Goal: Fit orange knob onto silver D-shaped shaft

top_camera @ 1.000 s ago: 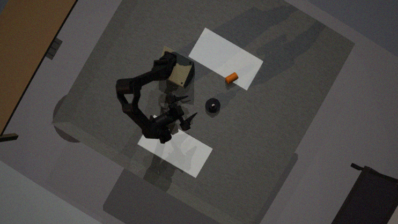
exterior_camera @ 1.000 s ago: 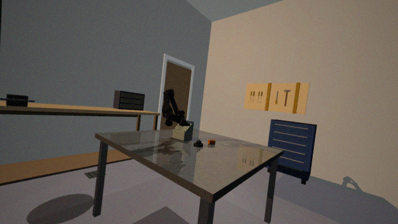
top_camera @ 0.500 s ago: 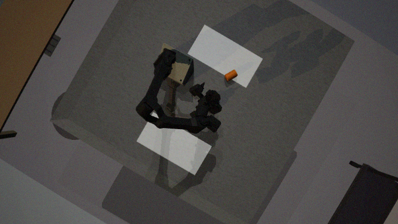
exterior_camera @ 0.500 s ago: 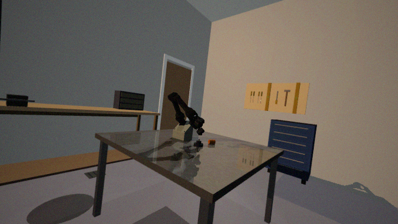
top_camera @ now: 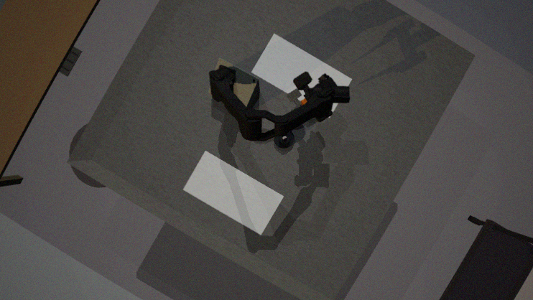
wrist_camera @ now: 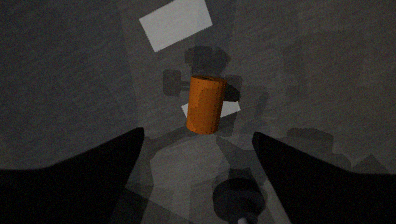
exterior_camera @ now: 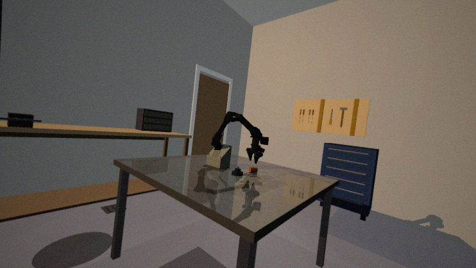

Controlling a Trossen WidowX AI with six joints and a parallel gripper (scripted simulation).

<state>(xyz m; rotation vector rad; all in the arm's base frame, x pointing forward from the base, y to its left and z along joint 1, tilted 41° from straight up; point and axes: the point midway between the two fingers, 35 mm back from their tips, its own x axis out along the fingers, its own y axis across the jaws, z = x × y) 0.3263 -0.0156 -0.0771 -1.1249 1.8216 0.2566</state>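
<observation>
The orange knob [top_camera: 304, 100] [exterior_camera: 253, 169] [wrist_camera: 205, 106] is a cylinder lying on its side on the table, partly under the arm in the top view. Its far end in the wrist view is dark; I cannot make out the hole's flat. The dark round pedestal [top_camera: 284, 146] [exterior_camera: 237, 173] [wrist_camera: 235, 195] stands beside it, with the small silver shaft [top_camera: 284, 138] [wrist_camera: 242, 220] upright on top. The shaft's flat side cannot be told. My gripper [exterior_camera: 253, 162] [wrist_camera: 200, 134] is open and empty, pointing down above the knob, with the knob between and beyond the fingertips in the wrist view.
A white sheet [top_camera: 276, 63] lies by the knob, and another white sheet [top_camera: 233, 191] lies on the pedestal's other side. The arm's pale base block [top_camera: 245, 91] [exterior_camera: 218, 158] stands behind the pedestal in the exterior view. Arm shadows cross the table [top_camera: 149, 123].
</observation>
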